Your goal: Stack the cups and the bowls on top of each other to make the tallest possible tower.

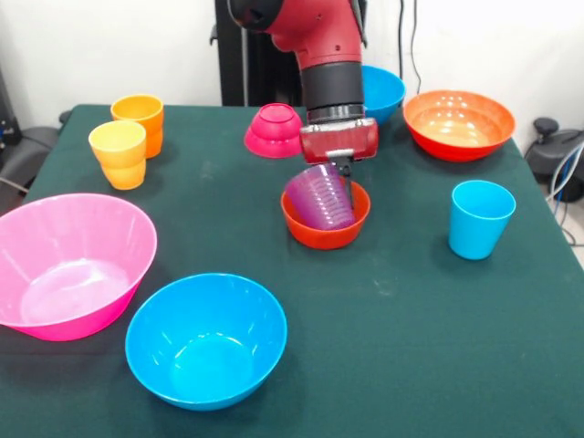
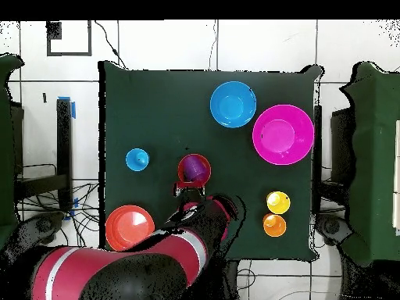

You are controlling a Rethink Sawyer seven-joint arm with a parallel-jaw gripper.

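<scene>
Purple cup (image 1: pixel 319 196) sits tilted inside the small orange-red bowl (image 1: pixel 326 228) near the middle of the desk (image 1: pixel 401 301), its mouth leaning to the left in the front view. My tool (image 1: pixel 341 166) hangs directly over the back edge of that bowl, right at the cup's upper rim; I cannot tell how far its fingers are spread or whether they have hold of the cup. In the overhead view the cup (image 2: pixel 194 168) shows as a solid purple shape just beyond my tool (image 2: pixel 186 186). Front view, rest of the layout: magenta bowl (image 1: pixel 274 130) lies upside down behind and to the left of my arm; one blue bowl (image 1: pixel 381 91) is partly hidden behind the arm at the far edge, with the wide orange bowl (image 1: pixel 459 123) just to its right. Light blue cup (image 1: pixel 480 219) stands upright, alone, right of the orange-red bowl and apart from it. Orange cup (image 1: pixel 139 123) and yellow-orange cup (image 1: pixel 119 153) stand upright, close together, at far left. Large pink bowl (image 1: pixel 68 265) and the second blue bowl (image 1: pixel 206 339) sit upright and empty at the near edge, side by side.
</scene>
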